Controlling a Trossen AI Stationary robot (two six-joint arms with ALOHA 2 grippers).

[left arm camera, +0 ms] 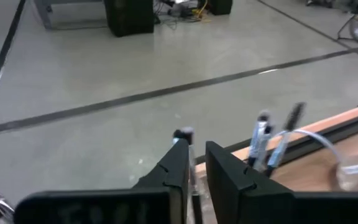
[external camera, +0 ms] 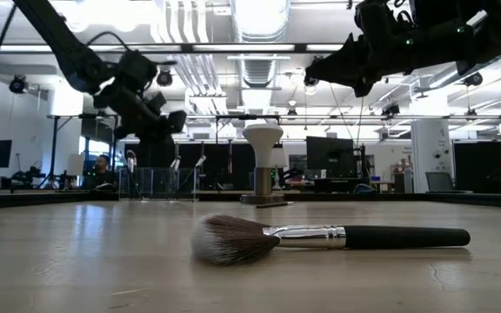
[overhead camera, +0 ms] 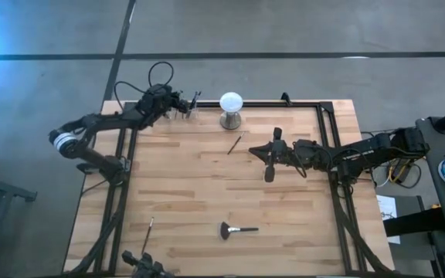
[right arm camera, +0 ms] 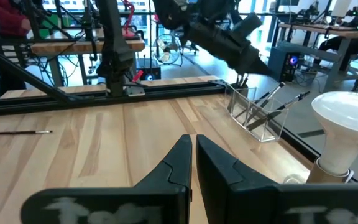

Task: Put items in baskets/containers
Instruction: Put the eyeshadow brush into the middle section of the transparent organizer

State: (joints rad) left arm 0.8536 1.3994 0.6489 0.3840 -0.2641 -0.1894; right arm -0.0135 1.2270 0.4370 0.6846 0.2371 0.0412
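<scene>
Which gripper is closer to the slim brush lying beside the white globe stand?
Right. The right gripper hovers just right of that slim brush; the left gripper is farther off, over the clear cups.

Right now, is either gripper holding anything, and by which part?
Probably nothing. A slim brush stands by its handle between the slightly parted jaws of the left gripper, seemingly loose. The right gripper is shut, empty.

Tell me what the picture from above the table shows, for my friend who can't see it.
A wooden table seen from above: the left gripper reaches over clear cups of brushes at the far edge, beside a white globe. The right gripper hovers shut mid-table; a fan-headed brush and two slim brushes lie loose.
</scene>
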